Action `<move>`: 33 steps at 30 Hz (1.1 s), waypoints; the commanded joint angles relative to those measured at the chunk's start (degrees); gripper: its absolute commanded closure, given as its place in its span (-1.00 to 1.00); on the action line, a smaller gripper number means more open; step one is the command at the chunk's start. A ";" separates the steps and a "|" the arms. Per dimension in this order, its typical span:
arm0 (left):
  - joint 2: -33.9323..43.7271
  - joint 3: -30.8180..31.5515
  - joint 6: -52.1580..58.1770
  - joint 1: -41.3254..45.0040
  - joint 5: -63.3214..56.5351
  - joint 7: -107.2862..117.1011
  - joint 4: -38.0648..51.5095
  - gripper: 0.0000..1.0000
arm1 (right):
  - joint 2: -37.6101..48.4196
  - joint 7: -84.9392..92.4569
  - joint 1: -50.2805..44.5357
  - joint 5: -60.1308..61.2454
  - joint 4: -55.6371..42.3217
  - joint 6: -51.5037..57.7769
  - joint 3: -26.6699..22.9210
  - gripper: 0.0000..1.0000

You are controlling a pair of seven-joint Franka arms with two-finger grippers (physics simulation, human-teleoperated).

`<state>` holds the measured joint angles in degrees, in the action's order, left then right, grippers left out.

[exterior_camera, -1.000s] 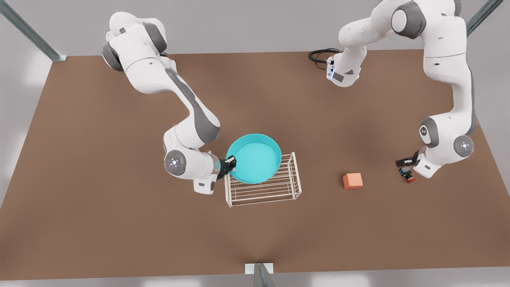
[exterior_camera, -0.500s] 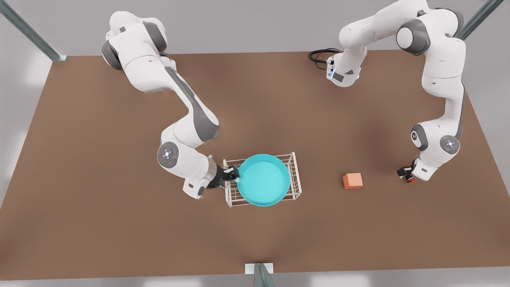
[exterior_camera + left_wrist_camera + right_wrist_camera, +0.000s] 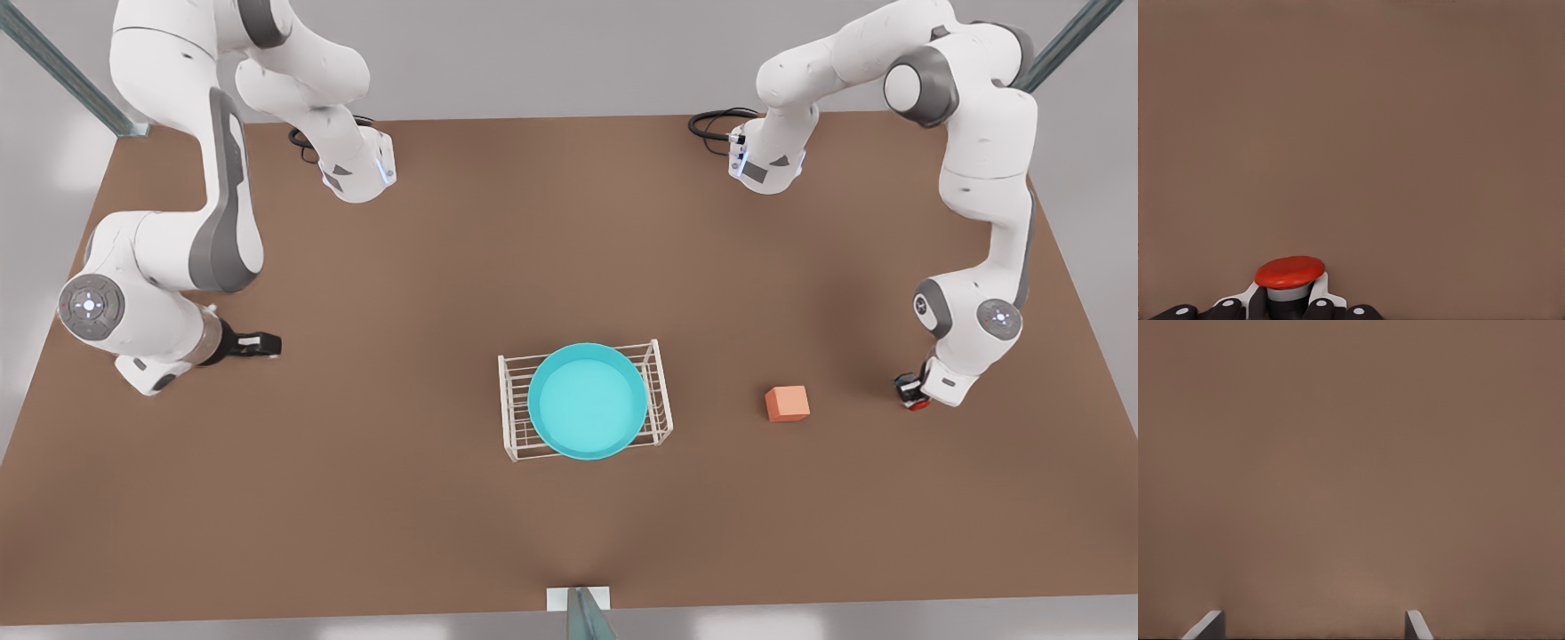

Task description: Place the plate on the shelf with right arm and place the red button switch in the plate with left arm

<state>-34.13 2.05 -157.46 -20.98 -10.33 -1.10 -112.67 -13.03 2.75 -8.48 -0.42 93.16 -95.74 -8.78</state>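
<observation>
- Since a second ago, the right arm has let go of the plate and swung clear to the front view's left.
- Counter (image 3: pixel 356 498) bare around the shelf (image 3: pixel 658 391).
- Plate (image 3: pixel 587 402) rests on the shelf.
- Right tool (image 3: pixel 263 343) waits, fingers spread, empty.
- Left tool (image 3: pixel 1290 308) is closed around the red button switch (image 3: pixel 1290 272), on the counter, at the front view's right.
- Risk: the small button may slip during the carry or catch the orange cube (image 3: pixel 787 403).

A brown table (image 3: pixel 444 533) stands on a pale grey floor (image 3: pixel 533 53), with metal struts (image 3: pixel 62 67) at its corners.
</observation>
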 commanded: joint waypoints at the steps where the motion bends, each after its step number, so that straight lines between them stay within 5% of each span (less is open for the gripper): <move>1: 0.47 -0.03 0.66 0.06 0.05 1.98 0.17 0.21 | 1.43 9.55 -0.13 -0.81 2.20 -6.57 -0.01 -1.00; 10: 3.02 1.02 34.66 15.26 0.66 16.83 21.26 0.20 | 1.25 9.90 -0.04 -0.81 1.76 -6.57 -0.27 -1.00; 16: 3.02 19.30 44.08 16.32 0.31 49.78 26.01 0.20 | 1.16 9.99 -0.04 -0.90 1.58 -6.57 -0.27 -1.00; 22: 2.93 25.99 54.01 25.28 -0.04 72.29 33.66 0.20 | 1.16 9.99 -0.04 -0.90 1.58 -6.48 -0.27 -1.00; 33: -8.58 25.37 26.06 36.18 -0.13 86.18 42.01 0.20 | 1.16 10.08 0.04 -0.90 1.58 -6.13 -0.27 -1.00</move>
<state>-42.15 27.47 -121.92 15.00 -10.56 53.53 -71.03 -11.92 11.08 -8.50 -1.37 94.77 -102.08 -9.03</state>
